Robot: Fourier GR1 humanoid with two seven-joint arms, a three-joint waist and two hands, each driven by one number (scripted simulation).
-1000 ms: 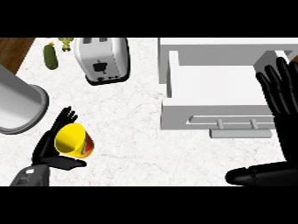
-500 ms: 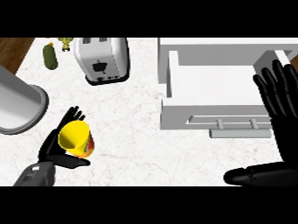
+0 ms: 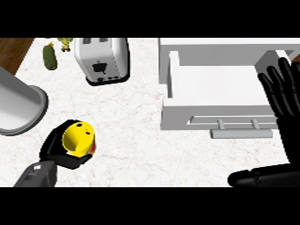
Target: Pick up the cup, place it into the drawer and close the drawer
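Note:
A yellow cup (image 3: 78,137) with a red outer side lies on the white marble counter at the lower left. My left hand (image 3: 62,154) is curled round it from below and the left, and the cup's yellow inside faces up. The white drawer (image 3: 220,83) stands open at the right, its handle (image 3: 233,121) facing me. My right hand (image 3: 291,96) is open, fingers straight and pointing up, over the drawer's right edge.
A silver toaster (image 3: 101,60) stands at the top centre. A large grey cylinder (image 3: 6,101) lies at the left. A green cucumber (image 3: 49,57) and a small green item (image 3: 66,43) sit at the top left corner.
My left hand's fingers have closed round the cup and the cup has tilted slightly. My right hand has stayed almost where it was.

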